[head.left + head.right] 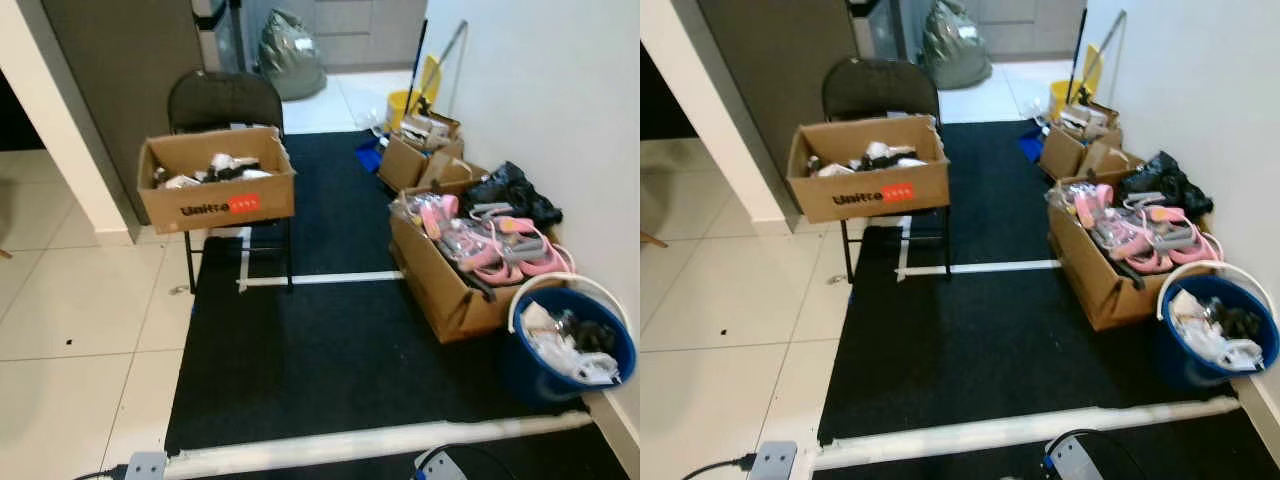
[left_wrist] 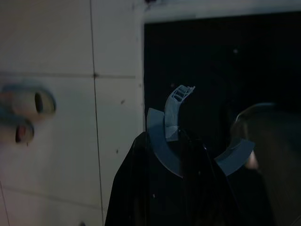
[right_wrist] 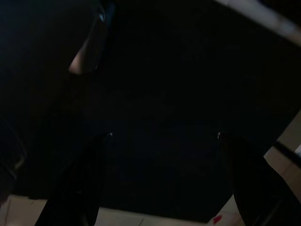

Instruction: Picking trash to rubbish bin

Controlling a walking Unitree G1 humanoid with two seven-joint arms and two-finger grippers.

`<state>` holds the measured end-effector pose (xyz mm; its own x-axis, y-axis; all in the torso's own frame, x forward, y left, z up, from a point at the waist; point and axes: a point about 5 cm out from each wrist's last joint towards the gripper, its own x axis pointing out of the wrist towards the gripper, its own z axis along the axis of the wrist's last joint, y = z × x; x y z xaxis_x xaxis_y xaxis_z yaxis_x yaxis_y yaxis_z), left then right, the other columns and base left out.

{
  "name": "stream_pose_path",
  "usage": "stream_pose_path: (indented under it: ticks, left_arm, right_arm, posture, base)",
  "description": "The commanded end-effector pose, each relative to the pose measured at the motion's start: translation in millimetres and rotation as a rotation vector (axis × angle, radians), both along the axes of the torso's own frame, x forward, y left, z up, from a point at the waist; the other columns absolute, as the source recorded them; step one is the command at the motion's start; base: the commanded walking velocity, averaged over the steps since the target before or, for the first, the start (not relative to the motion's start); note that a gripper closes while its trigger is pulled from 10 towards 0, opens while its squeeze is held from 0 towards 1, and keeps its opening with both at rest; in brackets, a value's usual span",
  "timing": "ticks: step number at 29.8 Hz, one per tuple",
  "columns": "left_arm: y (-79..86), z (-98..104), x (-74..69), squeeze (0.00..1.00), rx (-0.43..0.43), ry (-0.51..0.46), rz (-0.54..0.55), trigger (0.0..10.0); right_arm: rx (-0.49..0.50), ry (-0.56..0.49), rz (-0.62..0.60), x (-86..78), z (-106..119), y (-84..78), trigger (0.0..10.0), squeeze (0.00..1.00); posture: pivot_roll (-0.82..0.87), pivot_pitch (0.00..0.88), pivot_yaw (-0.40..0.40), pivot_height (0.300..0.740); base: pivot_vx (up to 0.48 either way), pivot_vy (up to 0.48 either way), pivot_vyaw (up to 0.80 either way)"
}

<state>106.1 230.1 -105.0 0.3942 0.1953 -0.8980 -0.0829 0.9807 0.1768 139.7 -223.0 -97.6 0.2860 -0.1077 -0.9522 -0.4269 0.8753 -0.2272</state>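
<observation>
A blue bucket (image 1: 528, 372) with a white handle stands by the right wall, holding white and dark rubbish (image 1: 562, 341). On a black folding chair (image 1: 222, 100) sits an open cardboard box (image 1: 215, 205) with mixed scraps inside. In the left wrist view my left gripper (image 2: 176, 134) is shut on a curved blue-grey plastic piece (image 2: 164, 146), hanging over the edge where white tile meets the black mat. In the right wrist view my right gripper (image 3: 164, 135) is open over the dark mat, with nothing between its fingers (image 3: 89, 183).
A black mat (image 1: 320, 360) with white tape lines covers the floor ahead. Along the right wall are a long box of pink items (image 1: 470, 260), smaller boxes (image 1: 415, 155) and a black bag (image 1: 510, 190). A grey bag (image 1: 290, 55) lies far back. White tiles (image 1: 80, 330) spread left.
</observation>
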Motion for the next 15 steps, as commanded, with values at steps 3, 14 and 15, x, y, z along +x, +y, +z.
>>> stream_pose_path:
  ticks: [3, 14, 15]
  left_arm:
    - [7.8, 1, -2.4, 0.00, 0.018, 0.003, 0.029, 10.0]
    - [22.9, 23, 47.3, 0.00, 0.059, -0.195, 0.084, 10.0]
    - [23.9, 26, 53.2, 0.00, 0.065, -0.216, 0.080, 10.0]
  right_arm:
    - [0.012, 0.001, 0.007, -2.4, -1, 1.4, 10.0, 0.00]
    - [0.003, 0.030, 0.017, -13.1, -4, -0.9, 10.0, 0.00]
    - [0.002, 0.030, 0.019, -12.6, -4, -0.9, 10.0, 0.00]
  posture:
    - [0.00, 0.023, 0.044, 0.740]
    - [0.02, 0.033, 0.030, 0.740]
    - [0.02, 0.033, 0.030, 0.740]
  base:
    - [0.467, 0.000, 0.00]
    - [0.480, 0.000, 0.00]
    - [0.480, 0.000, 0.00]
